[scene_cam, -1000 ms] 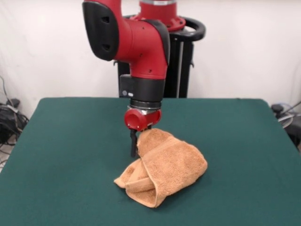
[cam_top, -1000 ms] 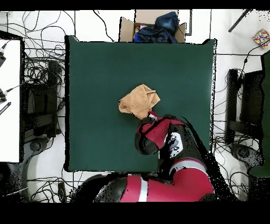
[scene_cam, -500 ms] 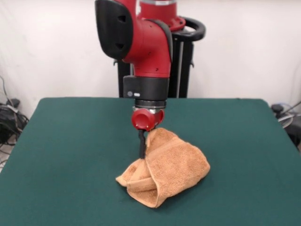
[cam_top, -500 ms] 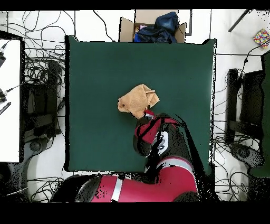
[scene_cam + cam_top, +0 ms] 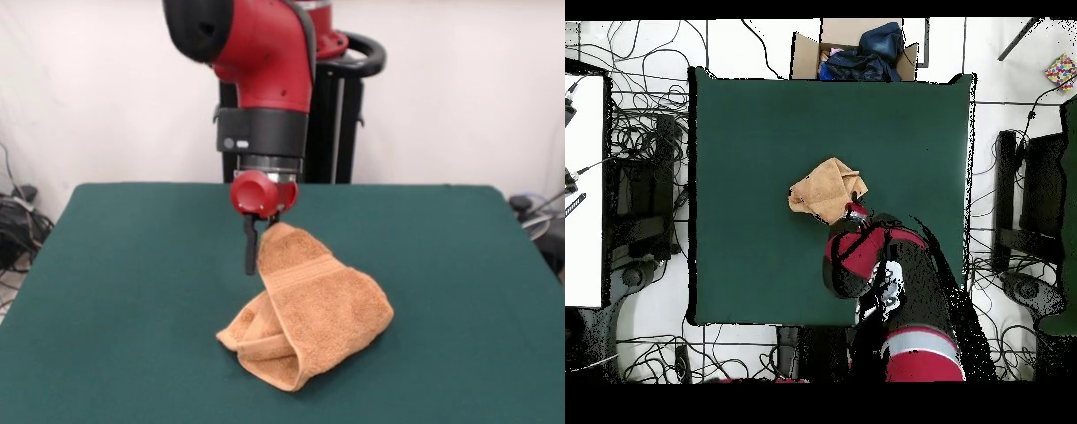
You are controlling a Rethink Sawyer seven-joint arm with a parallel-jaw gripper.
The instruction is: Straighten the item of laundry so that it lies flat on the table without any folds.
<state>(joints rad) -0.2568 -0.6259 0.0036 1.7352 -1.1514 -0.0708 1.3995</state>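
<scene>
Green table (image 5: 124,291), gripper (image 5: 261,252) seemingly pinching towel (image 5: 309,318)

No text, label, brand, number or sign can be read in either view. The black band of the arm (image 5: 261,142) carries two small pale marks, but they are too small to read.
</scene>
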